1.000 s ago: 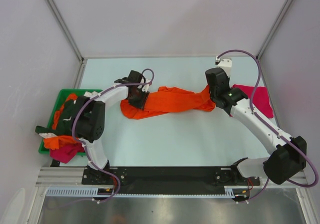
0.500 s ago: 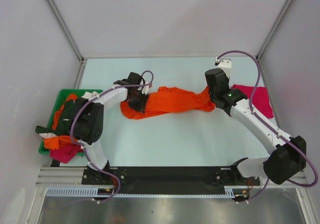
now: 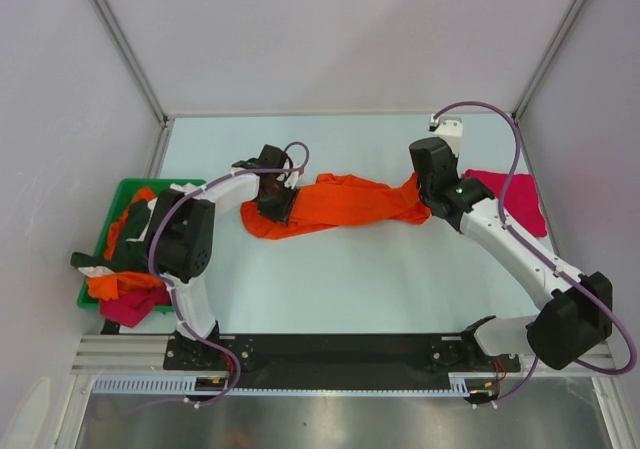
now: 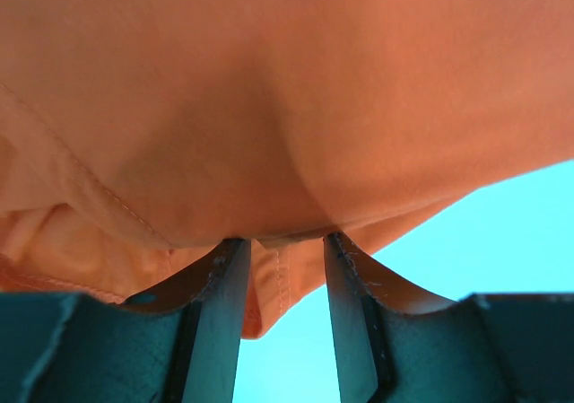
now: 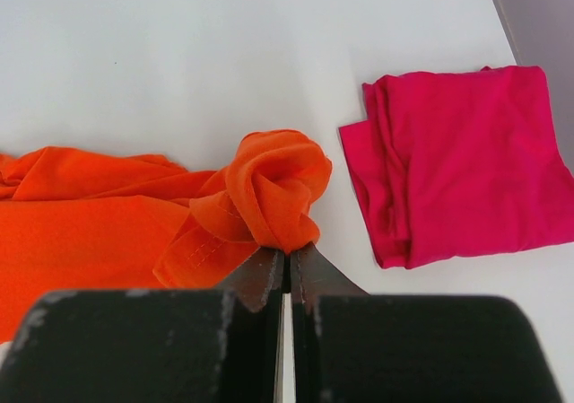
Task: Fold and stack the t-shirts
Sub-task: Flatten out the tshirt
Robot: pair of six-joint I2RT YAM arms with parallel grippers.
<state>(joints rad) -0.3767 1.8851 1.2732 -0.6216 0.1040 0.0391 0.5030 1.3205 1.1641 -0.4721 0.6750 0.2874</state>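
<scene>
Pinching soft crumpled orange shirt [image 3: 345, 204]: right gripper [image 5: 287, 261] clamped tight on a bunched end, left gripper [image 4: 282, 250] half-open, cloth between.

overhead view from behind – wrist views close, sharing orange t-shirt [image 3: 345, 204]

Orange t-shirt [image 3: 345, 204] spans the table's [image 3: 350, 289] middle

Bright orange t-shirt [image 3: 345, 204], magenta folded t-shirt [image 5: 466, 161], green bin [image 3: 112, 191]
</scene>
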